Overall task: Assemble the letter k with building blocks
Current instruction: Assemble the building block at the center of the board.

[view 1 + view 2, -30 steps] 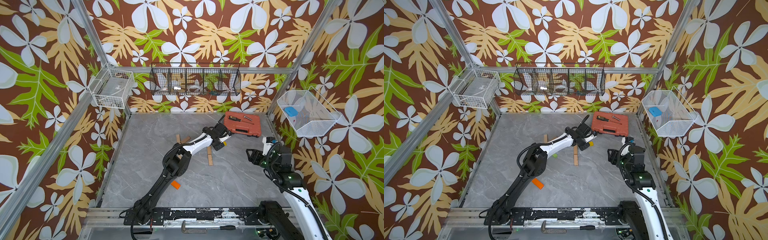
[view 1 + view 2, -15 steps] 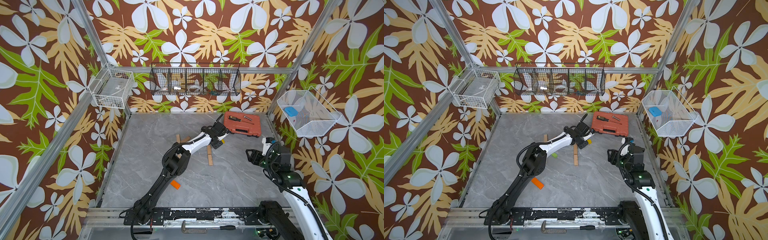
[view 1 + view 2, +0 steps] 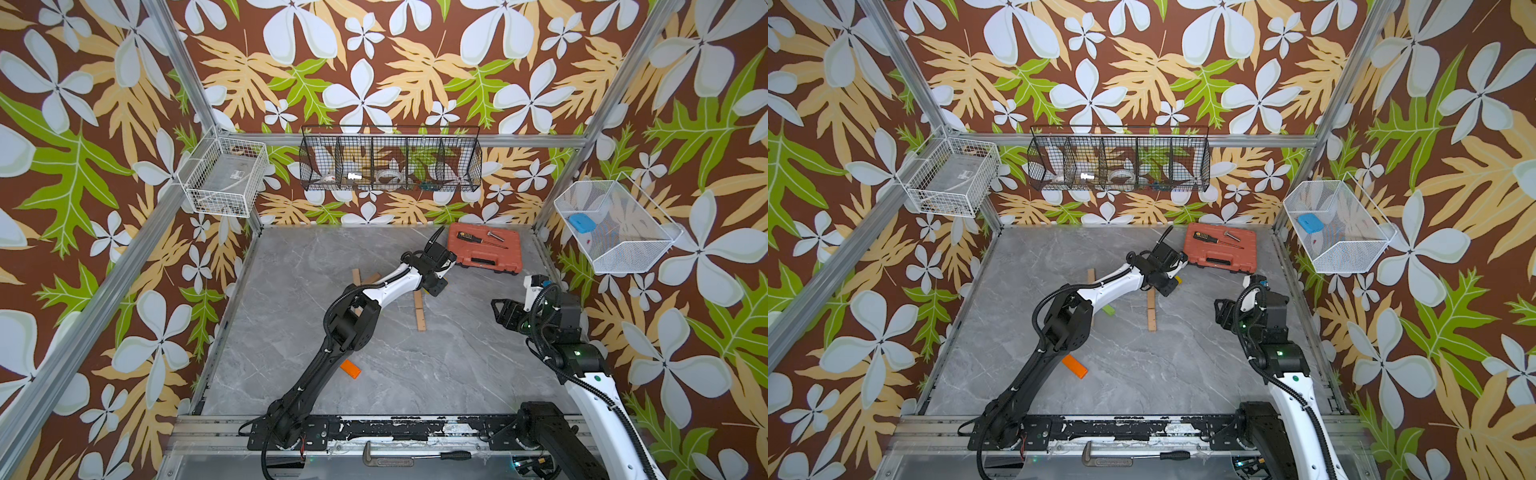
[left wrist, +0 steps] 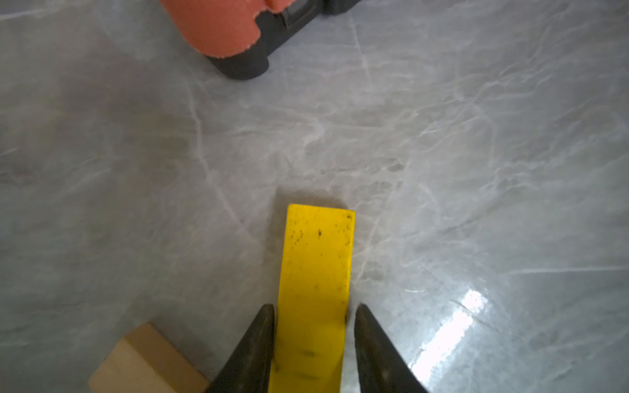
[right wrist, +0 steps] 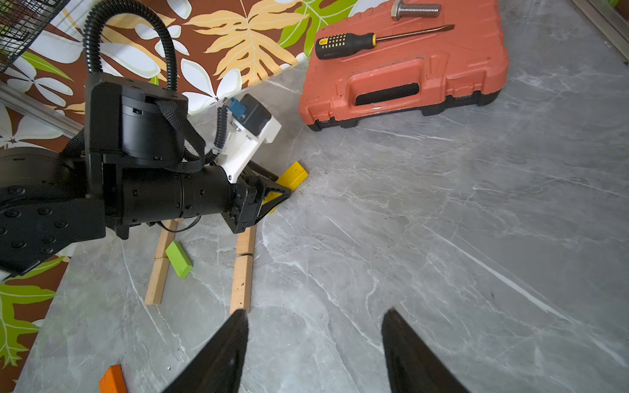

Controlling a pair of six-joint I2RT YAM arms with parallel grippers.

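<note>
My left gripper [image 4: 315, 306] is closing on a yellow block [image 4: 316, 272] low over the grey table, near the corner of the red-orange tool case; the yellow block [image 5: 293, 174] pokes out ahead of the fingers. Just behind it, two plain wooden planks [image 3: 419, 311] lie end to end in a straight line. Further left lie more wooden planks [image 3: 356, 276] and a green block [image 3: 1108, 309]. An orange block [image 3: 1074, 365] lies by the left arm's base link. My right gripper [image 5: 315, 311] hovers open and empty at the right side, apart from all blocks.
The red-orange tool case [image 3: 484, 249] sits at the back right with a screwdriver [image 5: 371, 39] and a bolt on its lid. Wire baskets hang on the walls. The left arm [image 3: 390, 286] stretches across the middle of the table.
The left gripper has edged very slightly toward the back with the yellow block between its open fingers. The right arm has hardly moved.
</note>
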